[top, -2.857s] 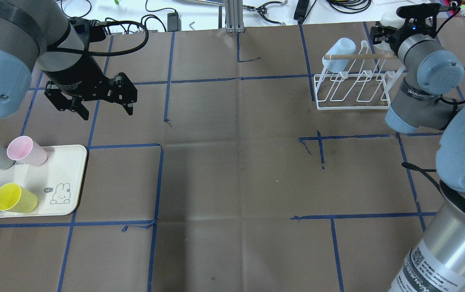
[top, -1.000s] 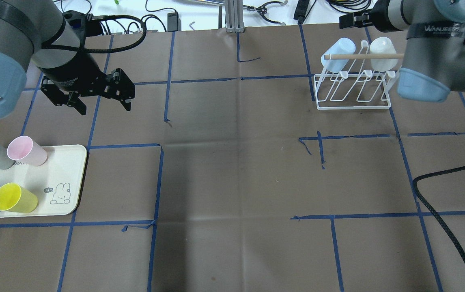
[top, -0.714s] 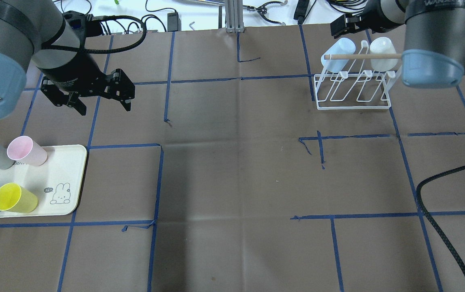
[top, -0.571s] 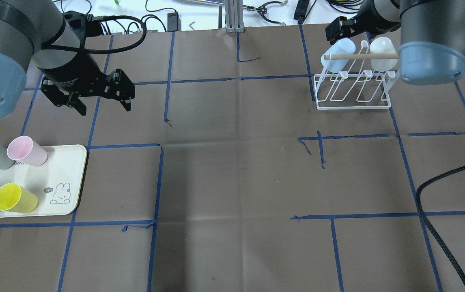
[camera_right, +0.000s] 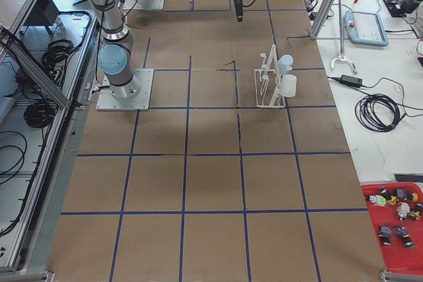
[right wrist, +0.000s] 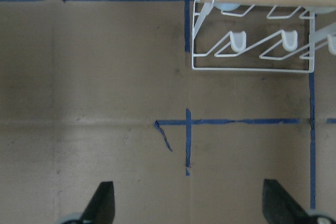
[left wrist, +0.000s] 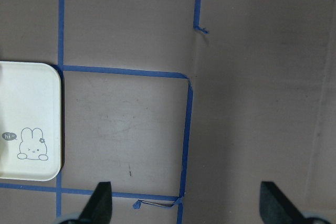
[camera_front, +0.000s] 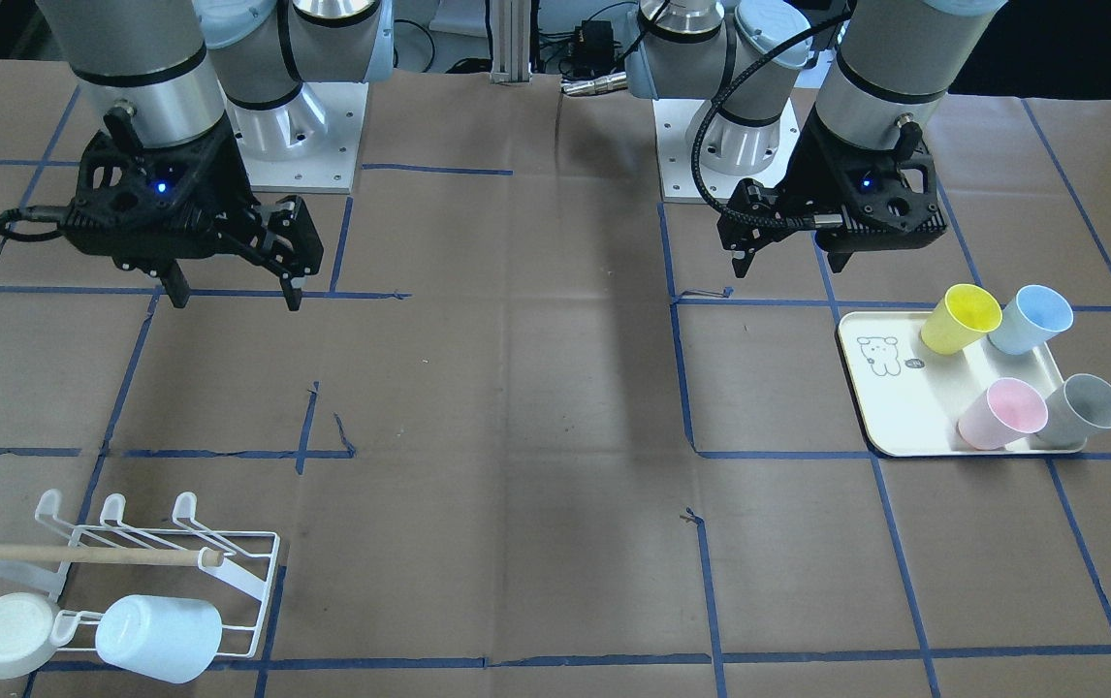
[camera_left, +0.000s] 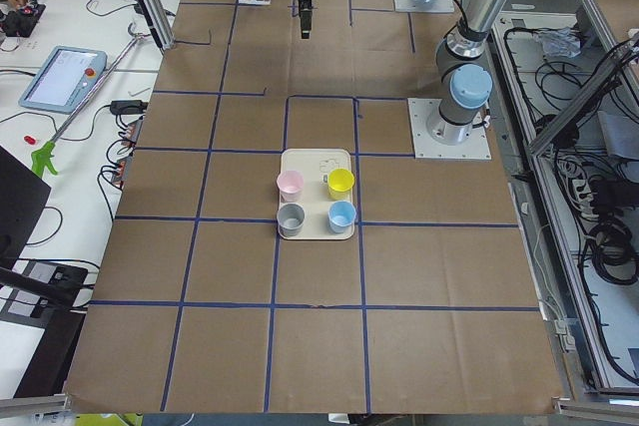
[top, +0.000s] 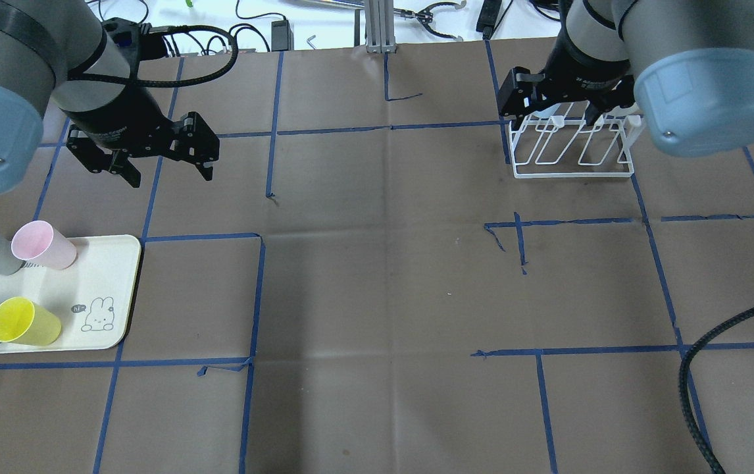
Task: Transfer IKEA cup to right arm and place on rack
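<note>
The white wire rack (camera_front: 158, 553) stands at the table's far right end with a pale blue cup (camera_front: 158, 635) and a white cup (camera_front: 8, 635) hung on its outer prongs. My right gripper (top: 553, 117) hovers open and empty high over the table, short of the rack (top: 574, 158), covering both cups in the overhead view. In the right wrist view the rack (right wrist: 252, 51) lies ahead of the fingers. Yellow (camera_front: 963, 318), blue (camera_front: 1031, 318), pink (camera_front: 1001, 414) and grey (camera_front: 1084, 409) cups stand on the cream tray (camera_front: 904, 407). My left gripper (top: 153, 161) hangs open and empty, beyond that tray (top: 87, 289).
Brown paper with blue tape lines covers the table. Cables and tools lie along the far edge past the paper. The right arm's black cable (top: 712, 355) loops over the near right part of the table. Both arm bases (camera_front: 303, 126) sit at the robot's side.
My right gripper left the white cup on the rack, then rose and swung back from the rack's right end to short of it, covering both cups in the overhead view. The left gripper shifted slightly, then held still.
</note>
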